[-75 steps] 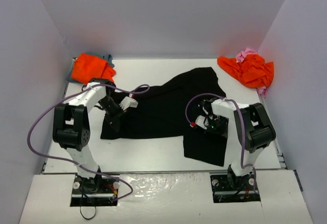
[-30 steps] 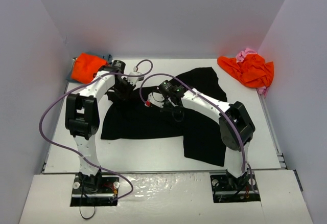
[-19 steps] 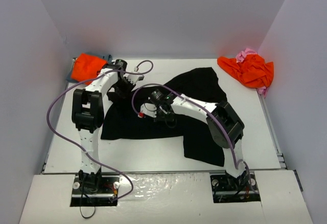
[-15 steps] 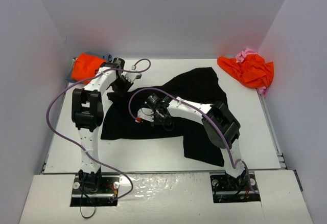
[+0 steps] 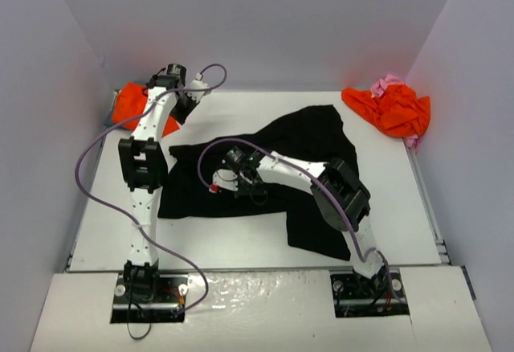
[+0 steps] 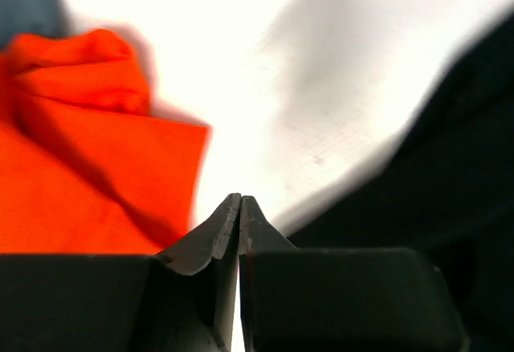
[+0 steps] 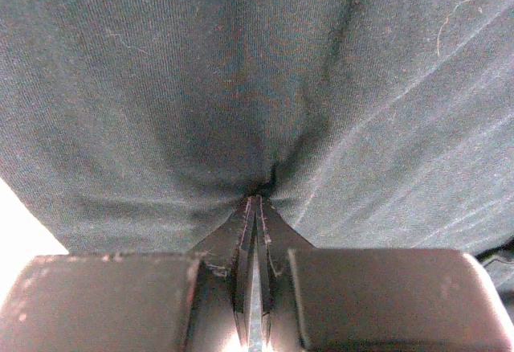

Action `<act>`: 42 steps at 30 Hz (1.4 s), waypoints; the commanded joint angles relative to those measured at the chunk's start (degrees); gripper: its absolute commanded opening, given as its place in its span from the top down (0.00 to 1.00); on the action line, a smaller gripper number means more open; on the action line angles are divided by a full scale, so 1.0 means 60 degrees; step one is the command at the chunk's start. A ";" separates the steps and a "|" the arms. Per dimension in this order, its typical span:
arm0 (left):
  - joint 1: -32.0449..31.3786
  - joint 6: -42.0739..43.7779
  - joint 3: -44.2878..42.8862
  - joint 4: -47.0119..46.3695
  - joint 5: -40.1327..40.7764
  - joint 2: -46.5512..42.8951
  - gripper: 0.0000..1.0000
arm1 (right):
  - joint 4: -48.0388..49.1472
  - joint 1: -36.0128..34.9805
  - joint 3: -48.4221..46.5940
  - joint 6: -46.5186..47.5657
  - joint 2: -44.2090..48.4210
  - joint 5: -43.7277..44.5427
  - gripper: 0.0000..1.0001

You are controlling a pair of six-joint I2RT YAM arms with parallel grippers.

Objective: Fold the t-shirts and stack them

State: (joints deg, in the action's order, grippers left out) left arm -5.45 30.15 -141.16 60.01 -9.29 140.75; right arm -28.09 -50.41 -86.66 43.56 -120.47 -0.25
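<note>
Top external view: the black cloth t-shirt [image 5: 321, 135] is spread unfolded on the white bench [image 5: 233, 235], pinched by the closed right hand [image 7: 254, 201]. The left hand [image 6: 239, 199] is shut empty beyond it. A crumpled orange t-shirt [image 5: 393, 111] beside it is unfolded; folding is judged barely begun.

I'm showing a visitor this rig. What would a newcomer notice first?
A black t-shirt sprawled crumpled across the middle of the white table, the right gripper pinching a fold of it with shut jaws. Then the bright colour: an orange t-shirt heaped on a pink t-shirt in the far right corner, and a second orange t-shirt in the far left corner, near the left gripper, jaws shut on nothing.
</note>
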 commanded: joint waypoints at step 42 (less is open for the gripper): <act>0.0364 -0.2916 0.7235 -0.1580 -1.0194 -0.5396 0.35 | 0.2269 0.4495 0.1670 -0.1910 0.4430 0.3193 0.75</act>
State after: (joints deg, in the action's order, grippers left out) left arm -2.77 13.97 -96.55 52.16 -63.67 112.91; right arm -16.78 -25.15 -75.50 34.16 -98.36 21.27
